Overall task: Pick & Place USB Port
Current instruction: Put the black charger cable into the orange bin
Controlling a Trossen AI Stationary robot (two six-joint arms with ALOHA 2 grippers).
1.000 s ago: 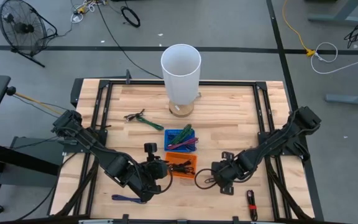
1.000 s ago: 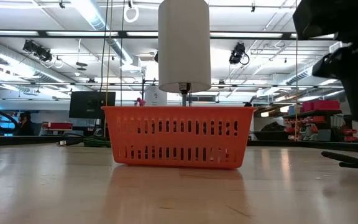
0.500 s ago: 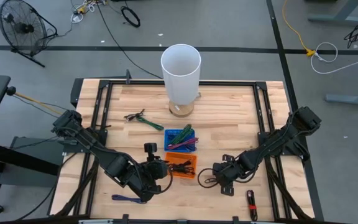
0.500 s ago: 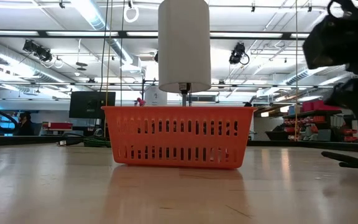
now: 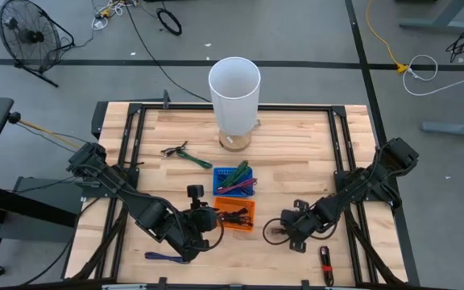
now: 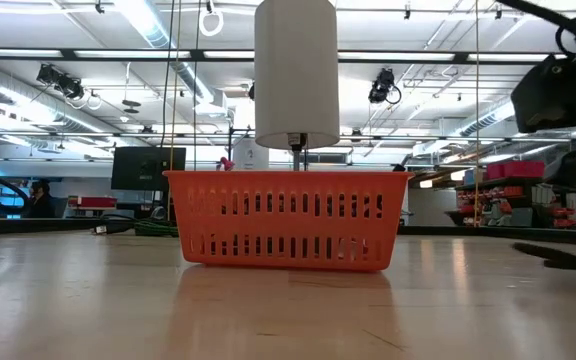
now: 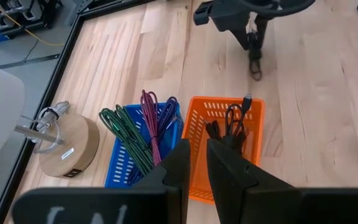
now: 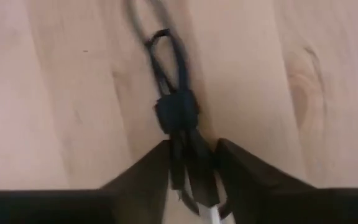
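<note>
A black USB cable, tied in a bundle (image 5: 272,232), lies on the wooden table right of the orange basket (image 5: 236,213); it also shows in the right wrist view (image 8: 176,112) and low on the table in the low view (image 6: 563,257). My right gripper (image 5: 286,231) (image 8: 191,180) is down at the cable's right end, closing on it. My left gripper (image 5: 204,219) (image 7: 194,165) hovers just left of the orange basket, slightly open and holding nothing. The orange basket (image 7: 225,143) holds several black cables. My right gripper is closing its two fingers on the black cable's tied bundle (image 8: 182,152). The fingers come from the table's right side, low and slanting down, along the cable. The cable's loop end (image 8: 163,56) lies ahead of the fingers on the table.
A blue basket (image 5: 234,179) with green and purple cables sits behind the orange one. A tall white cylinder on a wooden base (image 5: 234,89) stands toward the far edge. A green cable (image 5: 185,155), a blue strap (image 5: 163,257) and a black-and-red item (image 5: 326,263) lie about.
My right gripper has moved a little toward the table's right edge, away from the orange basket. The black cable has stayed in place on the table.
</note>
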